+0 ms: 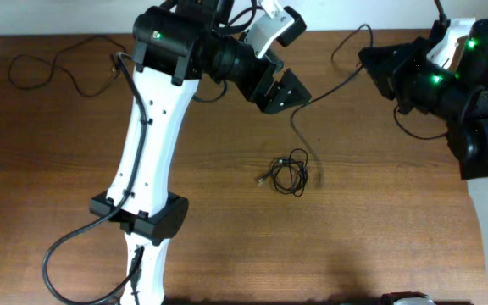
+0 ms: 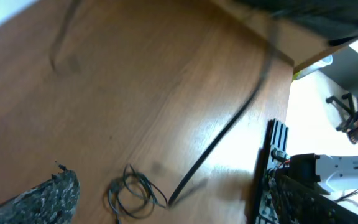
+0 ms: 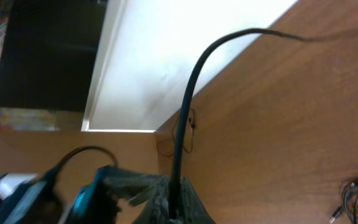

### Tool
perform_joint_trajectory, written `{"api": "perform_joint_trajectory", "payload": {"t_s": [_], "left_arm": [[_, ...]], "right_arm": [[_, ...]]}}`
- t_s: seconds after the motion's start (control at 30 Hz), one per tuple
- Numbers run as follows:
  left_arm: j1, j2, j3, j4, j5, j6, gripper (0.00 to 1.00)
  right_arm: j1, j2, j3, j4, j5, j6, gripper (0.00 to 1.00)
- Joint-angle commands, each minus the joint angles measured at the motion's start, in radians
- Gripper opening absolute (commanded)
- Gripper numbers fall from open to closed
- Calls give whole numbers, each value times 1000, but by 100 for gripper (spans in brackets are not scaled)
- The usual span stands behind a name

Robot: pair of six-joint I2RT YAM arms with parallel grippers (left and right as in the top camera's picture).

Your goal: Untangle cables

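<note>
1. Tabletop [image 1: 379, 220] of brown wood fills the overhead view. Its far edge runs along the top, and its near side runs down to the bottom of the picture.
2. The knot of cables [image 1: 293, 172] lies near the middle of the wood, with bare wood on every side, well away from all edges.
3. A long cable [image 1: 337, 83] rises from beside the knot and slants up to the right, passing close by the left gripper [image 1: 291, 91] on its way to the right gripper [image 1: 371, 63].
4. In the right wrist view, the right gripper [image 3: 169, 202] is pinched on the long cable [image 3: 188, 93], which arches away over the table's edge. The knot [image 3: 353, 193] shows at the lower right corner.
5. The left wrist view shows two fingers wide apart, so the left gripper is spread. The knot [image 2: 132, 193] shows between the fingers, with the long cable [image 2: 222, 134] slanting away toward the table's edge.
6. A separate cable [image 1: 58, 68] lies wavy near the far left corner, well apart from the knot.
7. The left arm stretches over the left-middle of the table. The right arm stands at the right edge.
</note>
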Motion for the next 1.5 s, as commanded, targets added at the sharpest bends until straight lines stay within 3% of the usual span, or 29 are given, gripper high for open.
{"api": "perform_joint_trajectory", "payload": {"t_s": [0.0, 0.13, 0.2, 0.43, 0.77, 0.97, 1.17, 1.47], "left_arm": [[-9, -7, 35, 11, 72, 69, 89], [-38, -7, 35, 42, 72, 68, 84], [-55, -6, 34, 69, 72, 68, 74], [-153, -6, 26, 133, 65, 68, 66], [-203, -6, 23, 150, -197, 68, 50], [-194, -6, 3, 155, -338, 68, 50], [-182, -10, 11, 166, -262, 68, 47], [-183, -28, 11, 169, -315, 68, 54]], "right_arm": [[4, 35, 12, -20, -3, 56, 4], [11, 45, 12, -19, -29, 61, 4], [26, 45, 12, -18, -29, 66, 4], [50, 45, 12, -21, -22, 72, 4], [50, 45, 12, -42, -74, 101, 4], [49, 45, 12, -42, -89, 101, 4], [49, 45, 12, -47, -69, 101, 4], [49, 45, 12, -63, -70, 147, 4]]}}
